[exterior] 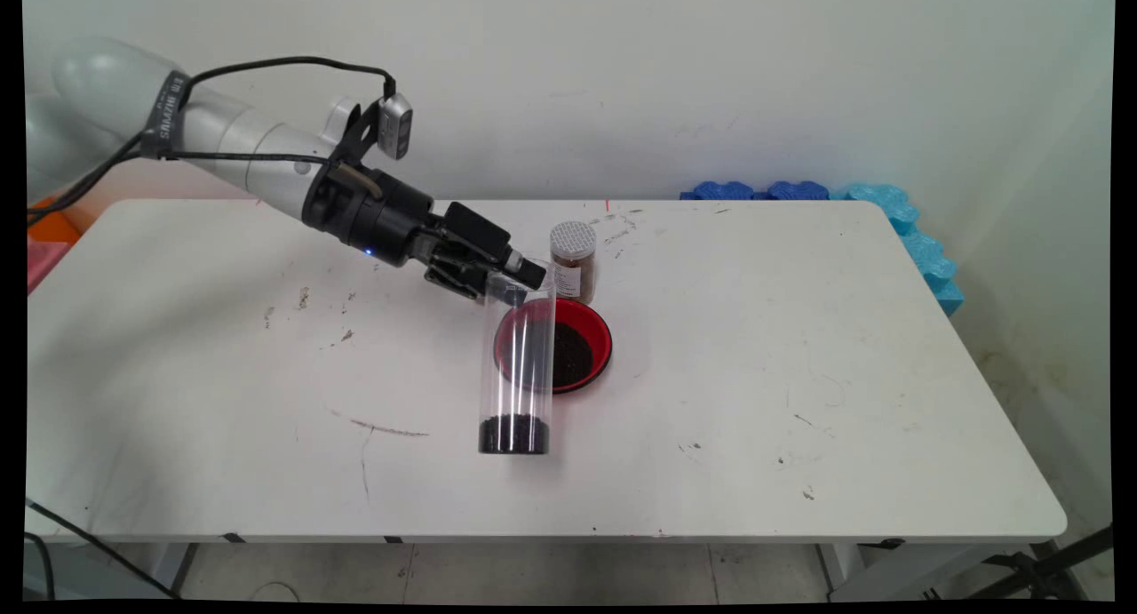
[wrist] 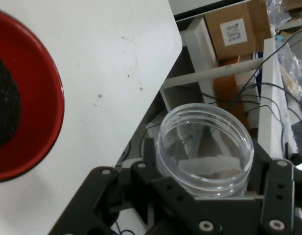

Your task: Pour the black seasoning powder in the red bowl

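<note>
A capped spice jar (exterior: 573,260) stands just behind the red bowl (exterior: 604,330).

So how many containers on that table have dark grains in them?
2. The tall clear tube stands upright at the middle, its top in the claw; the red bowl sits just behind it. The small jar holds brownish stuff.

Clear tube (exterior: 517,365) upright, dark grains at bottom

light: even, soft | shadows: faint | table (exterior: 799,374): mild glare
</note>
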Controlling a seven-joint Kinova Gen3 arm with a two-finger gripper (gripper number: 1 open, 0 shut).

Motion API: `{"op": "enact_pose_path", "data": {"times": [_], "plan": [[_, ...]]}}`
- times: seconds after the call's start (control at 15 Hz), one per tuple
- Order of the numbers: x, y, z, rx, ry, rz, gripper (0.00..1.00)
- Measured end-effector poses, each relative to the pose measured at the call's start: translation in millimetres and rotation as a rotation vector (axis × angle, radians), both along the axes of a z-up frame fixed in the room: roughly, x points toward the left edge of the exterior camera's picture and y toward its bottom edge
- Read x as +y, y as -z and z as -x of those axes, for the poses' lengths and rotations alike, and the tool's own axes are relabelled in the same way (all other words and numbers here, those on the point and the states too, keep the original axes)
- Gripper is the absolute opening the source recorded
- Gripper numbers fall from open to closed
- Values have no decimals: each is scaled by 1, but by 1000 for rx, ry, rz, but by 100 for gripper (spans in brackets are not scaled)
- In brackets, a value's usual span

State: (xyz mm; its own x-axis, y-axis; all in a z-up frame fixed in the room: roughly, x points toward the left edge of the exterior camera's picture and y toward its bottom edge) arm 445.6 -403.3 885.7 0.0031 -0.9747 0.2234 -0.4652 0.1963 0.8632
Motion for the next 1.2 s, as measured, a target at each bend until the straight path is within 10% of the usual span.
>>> {"op": "enact_pose_path", "data": {"times": [1.2], "plan": [[-17,39,7,68,-222,-457,0]]}}
